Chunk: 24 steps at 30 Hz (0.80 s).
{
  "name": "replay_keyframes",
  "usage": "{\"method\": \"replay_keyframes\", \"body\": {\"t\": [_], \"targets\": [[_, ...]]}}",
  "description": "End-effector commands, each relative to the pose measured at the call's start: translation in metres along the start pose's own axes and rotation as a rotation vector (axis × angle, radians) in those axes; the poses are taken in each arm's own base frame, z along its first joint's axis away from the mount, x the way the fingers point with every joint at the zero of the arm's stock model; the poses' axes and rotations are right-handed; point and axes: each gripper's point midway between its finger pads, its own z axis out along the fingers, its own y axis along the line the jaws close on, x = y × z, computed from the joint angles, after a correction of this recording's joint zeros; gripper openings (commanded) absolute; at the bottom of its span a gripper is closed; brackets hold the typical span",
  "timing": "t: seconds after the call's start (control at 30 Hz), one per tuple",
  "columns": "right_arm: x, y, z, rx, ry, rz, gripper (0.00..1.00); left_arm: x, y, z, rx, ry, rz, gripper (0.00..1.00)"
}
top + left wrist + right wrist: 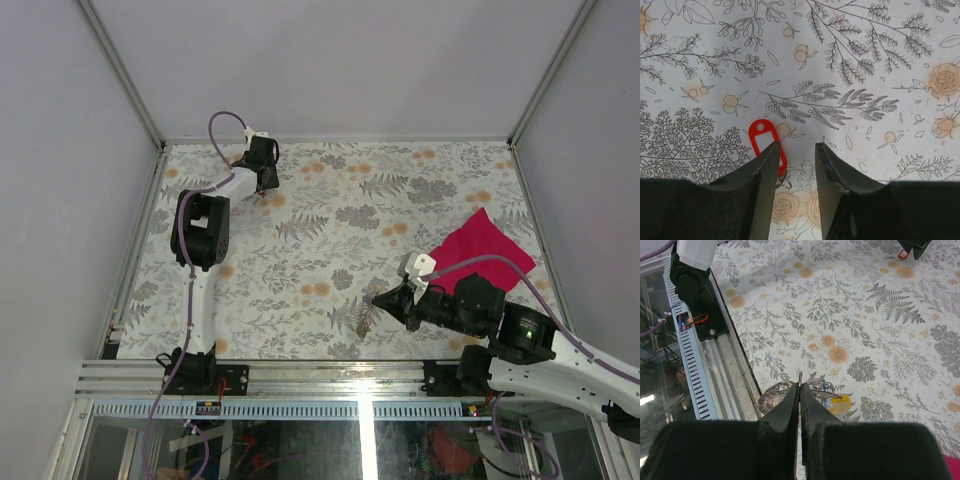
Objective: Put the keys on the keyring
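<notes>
While its two fingers (790,405) are pressed together with no gap, the right gripper (800,387) sits at the near edge of the table (330,230), right of the middle, and seems to be clamped on the keyring (774,392). The ring's thin silvery loops show on both sides of the fingertips. The yellow key (840,404) hangs just beside the right-hand loop, well above the flowered cloth of the table, and a small blue piece (826,386) sits against that loop.

The left gripper (796,145) hangs low near the far left corner, its fingers apart and holding nothing. The red key (767,147) lies flat there, its head a red frame with a pale window and a small hole, its lower end hidden under the left finger (757,185). A magenta cloth (480,250) lies near the right edge.
</notes>
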Motion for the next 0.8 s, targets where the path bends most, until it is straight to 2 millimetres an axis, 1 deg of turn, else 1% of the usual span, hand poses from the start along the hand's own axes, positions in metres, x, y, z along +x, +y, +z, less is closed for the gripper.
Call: {"method": "replay_keyframes", "body": {"t": [0.0,0.2,0.33,0.5,0.77], "targets": [[-0.018,-0.002,-0.004,0.011,-0.082,-0.011,0.0,-0.024,-0.001,0.002,-0.01,-0.059,-0.029,0.34],[-0.016,0.001,-0.002,0.0,-0.085,-0.004,0.0,-0.017,0.002,0.003,-0.022,-0.033,-0.039,0.33],[-0.017,0.002,-0.001,-0.006,-0.087,-0.004,0.0,-0.011,0.003,0.0,-0.028,-0.017,-0.053,0.33],[-0.016,0.004,0.001,-0.017,-0.082,-0.002,0.0,-0.012,0.005,-0.006,-0.03,-0.03,-0.063,0.33],[-0.015,0.006,0.002,-0.029,-0.081,0.001,0.0,-0.008,0.013,-0.01,-0.061,-0.033,-0.054,0.34]]}}
